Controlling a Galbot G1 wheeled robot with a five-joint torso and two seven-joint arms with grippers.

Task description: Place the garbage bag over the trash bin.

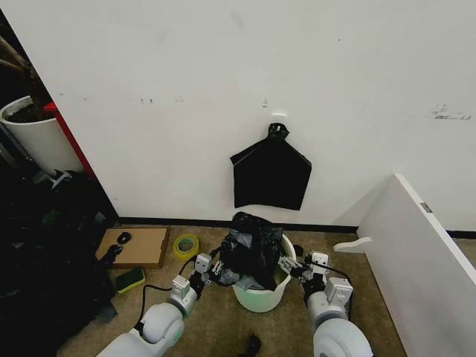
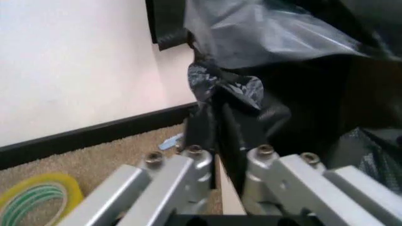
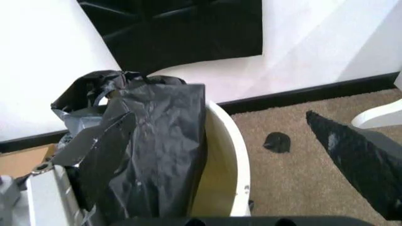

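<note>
The trash bin [image 1: 260,296] is a small white bucket on the carpet by the wall, its rim [image 3: 234,141] close in the right wrist view. The crinkled black garbage bag [image 1: 249,249] is heaped over the bin's left side and stands above the rim, leaving the right part of the opening uncovered. My left gripper [image 1: 212,268] is at the bag's left edge, and a fold of the film [image 2: 229,127] is pinched between its fingers [image 2: 191,162]. My right gripper [image 1: 292,266] is at the bin's right rim, open wide, with the bag [image 3: 157,141] and rim between its spread fingers.
A flat black bag bundle [image 1: 271,175] hangs on the wall above the bin. A yellow tape roll [image 1: 186,245], cardboard [image 1: 137,245] and a sponge [image 1: 130,280] lie left. A white plant pot [image 1: 33,137] stands far left, a white board [image 1: 416,253] leans at the right.
</note>
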